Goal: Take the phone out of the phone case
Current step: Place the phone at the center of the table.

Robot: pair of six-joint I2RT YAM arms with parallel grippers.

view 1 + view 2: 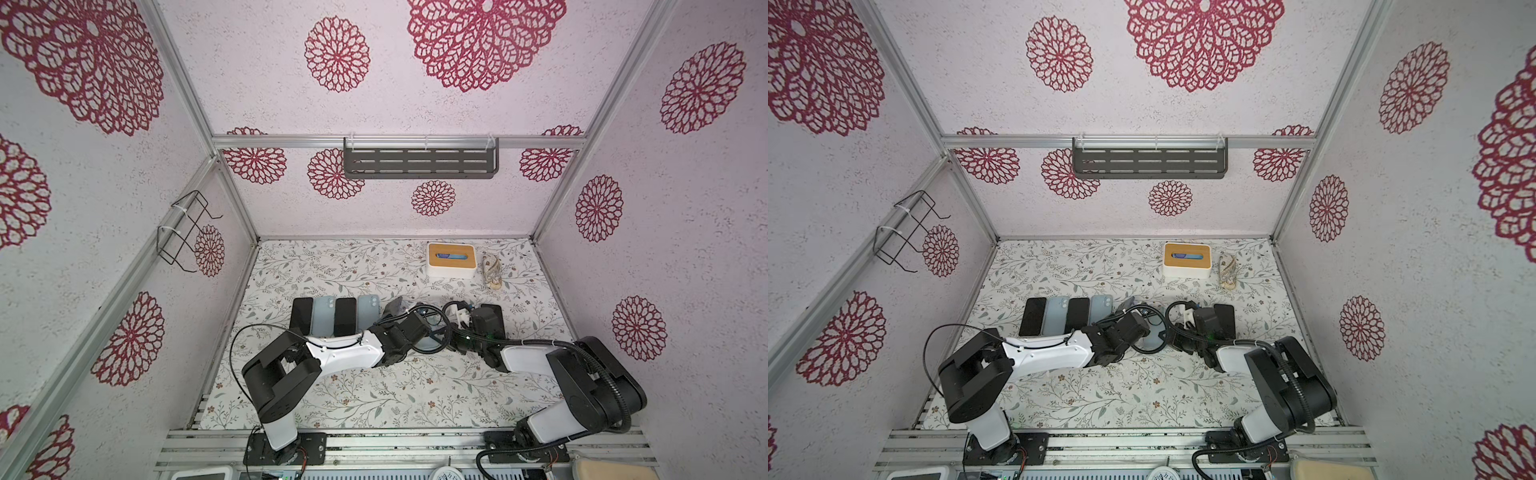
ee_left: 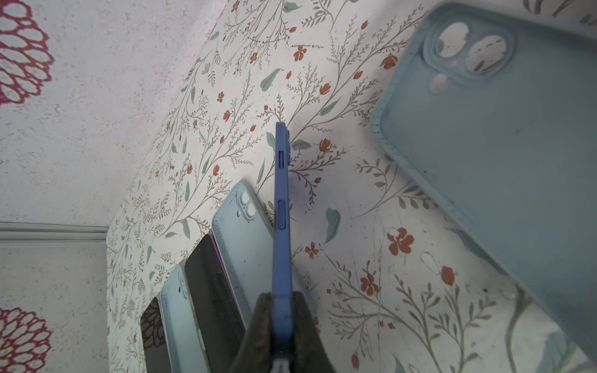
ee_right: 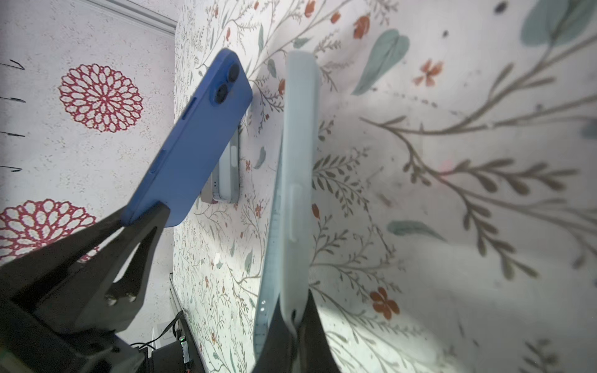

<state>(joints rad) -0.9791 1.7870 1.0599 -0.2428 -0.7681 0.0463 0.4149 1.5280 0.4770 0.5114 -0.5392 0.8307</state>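
- At the near edge, in both top views, a white device, a round dial and a beige object are cut off by the frame. The dial's marks are too small to read.
- Over mid-table, your wrists and cables hide both grips from the top views; the wrist views show them.
- Your left gripper is clamped tight on one end of the blue phone. The phone is seen edge-on with its side buttons toward the lens and is lifted clear of the table.
- Your right gripper is closed on one end of the pale-blue phone case, which is edge-on and blurred close to the lens.
- The phone and case are apart. From the left wrist, the floral table shows through the case's two camera cutouts, and the frame cuts off the case's far end.
- Beyond your left arm lies a row of four slabs, alternately black and pale blue, side by side. The arm hides their near ends, and you cannot tell whether the pale ones hold phones.
- Beyond your right gripper, a black phone lies flat and partly covered.
- Farther back stands a white box with a tan top, with a small pale bundle just beside it that is hard to identify.
- On the back wall hangs a slotted grey shelf.
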